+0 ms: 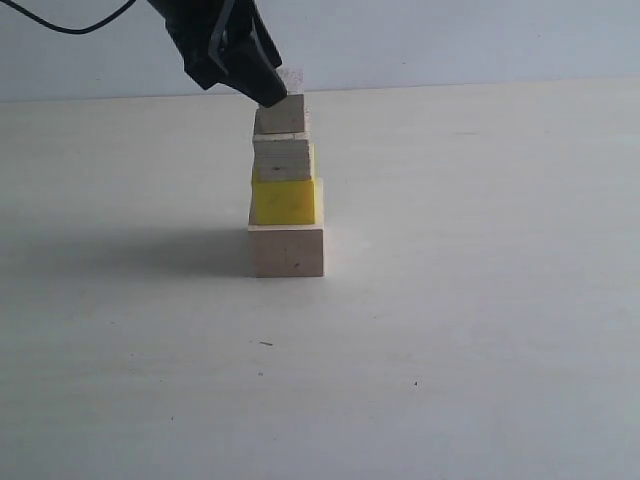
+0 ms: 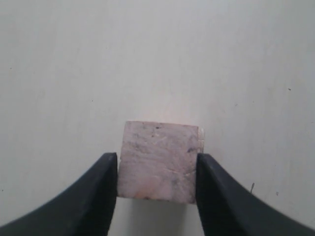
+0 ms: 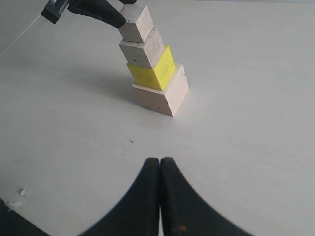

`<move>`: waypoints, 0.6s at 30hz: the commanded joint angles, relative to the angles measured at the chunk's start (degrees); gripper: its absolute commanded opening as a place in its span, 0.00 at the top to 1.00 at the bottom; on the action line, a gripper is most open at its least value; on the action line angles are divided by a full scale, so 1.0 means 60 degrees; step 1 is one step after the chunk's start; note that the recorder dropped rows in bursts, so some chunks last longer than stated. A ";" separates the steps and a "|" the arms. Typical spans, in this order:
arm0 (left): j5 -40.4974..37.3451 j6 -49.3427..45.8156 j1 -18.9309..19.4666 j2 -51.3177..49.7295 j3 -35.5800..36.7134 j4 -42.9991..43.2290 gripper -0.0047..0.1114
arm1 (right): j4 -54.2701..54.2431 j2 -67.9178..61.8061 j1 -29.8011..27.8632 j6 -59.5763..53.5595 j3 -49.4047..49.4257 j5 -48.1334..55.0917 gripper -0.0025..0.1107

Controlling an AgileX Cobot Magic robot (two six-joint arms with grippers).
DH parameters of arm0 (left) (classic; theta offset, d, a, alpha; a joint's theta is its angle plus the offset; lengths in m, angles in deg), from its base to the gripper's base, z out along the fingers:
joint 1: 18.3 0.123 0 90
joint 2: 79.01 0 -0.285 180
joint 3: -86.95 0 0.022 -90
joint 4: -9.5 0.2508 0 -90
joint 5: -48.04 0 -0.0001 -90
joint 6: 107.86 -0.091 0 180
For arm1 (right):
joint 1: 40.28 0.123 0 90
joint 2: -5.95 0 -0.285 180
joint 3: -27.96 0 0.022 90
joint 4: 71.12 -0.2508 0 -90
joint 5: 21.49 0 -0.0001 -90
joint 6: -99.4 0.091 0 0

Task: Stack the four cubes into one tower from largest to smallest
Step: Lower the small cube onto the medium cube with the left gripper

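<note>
The four cubes stand as one tower on the table. The large pale wood cube is at the bottom, the yellow cube on it, then the medium wood cube, and the small wood cube on top. My left gripper reaches down from the upper left. In the left wrist view its black fingers press both sides of the small cube. My right gripper is shut and empty, high over the table, well short of the tower.
A pale bare tabletop spreads around the tower, with a light wall behind. A dark cable hangs at the upper left. The tower's layers sit slightly offset from each other.
</note>
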 commanded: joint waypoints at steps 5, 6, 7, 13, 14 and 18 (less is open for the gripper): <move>0.0022 0.0066 -0.0035 0.0197 -0.0080 -0.0056 0.96 | 0.0078 0.0056 0.0042 -0.0072 0.0049 -0.0061 0.98; 0.0022 0.0066 -0.0035 0.0197 -0.0080 -0.0116 0.96 | 0.0078 0.0056 0.0042 -0.0072 0.0049 -0.0061 0.98; 0.0022 0.0066 -0.0035 0.0197 -0.0080 -0.0160 0.96 | 0.0078 0.0056 0.0042 -0.0072 0.0049 -0.0061 0.98; 0.0022 -0.0079 -0.0035 0.0197 0.0262 -0.0164 0.96 | 0.0078 0.0056 0.0042 -0.0072 0.0049 -0.0061 0.98; 0.0022 -0.0184 -0.0035 0.0197 0.0310 -0.0164 0.96 | 0.0078 0.0056 0.0042 -0.0072 0.0049 -0.0061 0.98; 0.0022 -0.0203 -0.0035 0.0197 0.0310 -0.0164 0.96 | 0.0078 0.0056 0.0042 -0.0072 0.0049 -0.0061 0.98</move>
